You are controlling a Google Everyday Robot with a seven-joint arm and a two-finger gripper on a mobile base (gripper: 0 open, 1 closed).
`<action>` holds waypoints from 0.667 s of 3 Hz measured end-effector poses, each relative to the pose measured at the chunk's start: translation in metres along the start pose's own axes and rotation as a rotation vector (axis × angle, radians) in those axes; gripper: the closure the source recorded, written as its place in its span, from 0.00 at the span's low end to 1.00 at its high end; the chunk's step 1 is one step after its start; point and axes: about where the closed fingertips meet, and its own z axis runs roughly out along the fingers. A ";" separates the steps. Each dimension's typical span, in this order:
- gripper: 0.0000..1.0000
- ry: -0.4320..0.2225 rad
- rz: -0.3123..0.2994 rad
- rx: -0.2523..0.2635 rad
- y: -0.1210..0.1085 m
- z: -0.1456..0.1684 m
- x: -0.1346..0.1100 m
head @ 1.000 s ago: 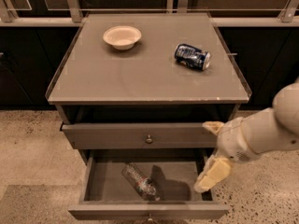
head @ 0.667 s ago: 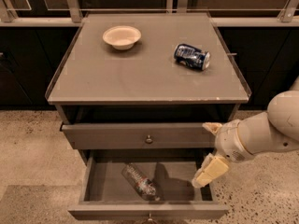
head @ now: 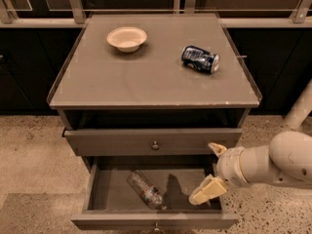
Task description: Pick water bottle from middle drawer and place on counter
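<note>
The water bottle (head: 145, 190), clear and crinkled, lies on its side on the floor of the open middle drawer (head: 109, 191), left of centre. My gripper (head: 211, 171) is at the drawer's right end, above its floor and to the right of the bottle, not touching it. It is open and empty, with one pale finger (head: 217, 148) up by the upper drawer front and the other (head: 207, 191) low over the drawer. The counter (head: 146, 79) is the grey cabinet top above.
A beige bowl (head: 126, 38) stands at the counter's back left and a dented blue soda can (head: 200, 59) lies at its right. The upper drawer (head: 155, 143) sticks out slightly above the open one. Speckled floor surrounds the cabinet.
My gripper has moved a little left and down, further into the open drawer's right end. The bottle, can and bowl have not moved.
</note>
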 end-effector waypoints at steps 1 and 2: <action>0.00 -0.046 0.003 -0.006 -0.007 0.063 0.011; 0.00 -0.060 0.002 -0.030 -0.011 0.118 0.013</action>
